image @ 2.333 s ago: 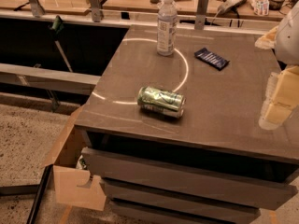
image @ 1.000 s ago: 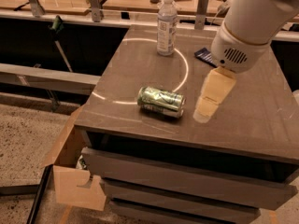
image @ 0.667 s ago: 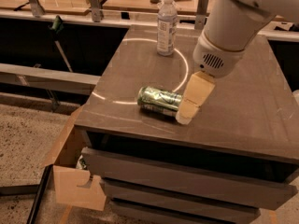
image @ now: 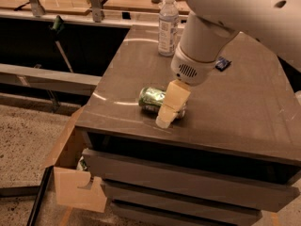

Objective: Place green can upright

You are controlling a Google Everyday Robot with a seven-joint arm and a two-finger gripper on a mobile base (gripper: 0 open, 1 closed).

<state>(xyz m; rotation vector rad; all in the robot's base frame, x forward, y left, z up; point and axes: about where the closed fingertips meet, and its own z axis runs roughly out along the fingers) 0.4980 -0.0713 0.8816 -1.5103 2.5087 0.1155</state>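
The green can (image: 151,99) lies on its side near the front left of the grey tabletop (image: 235,102). My gripper (image: 165,119), with pale cream fingers, hangs from the white arm directly over the can's right half and hides that end. The fingertips are still well above the table just in front of the can. Whether the fingers touch the can is hidden.
A clear plastic bottle (image: 168,26) with a white label stands upright at the back of the table. A small dark packet (image: 223,63) lies behind the arm. Drawers sit under the tabletop; an open cardboard box (image: 75,182) stands at the front left on the floor.
My arm has swung in from the right and moved left and down, so the gripper now sits over the can's right end. The can has not moved.
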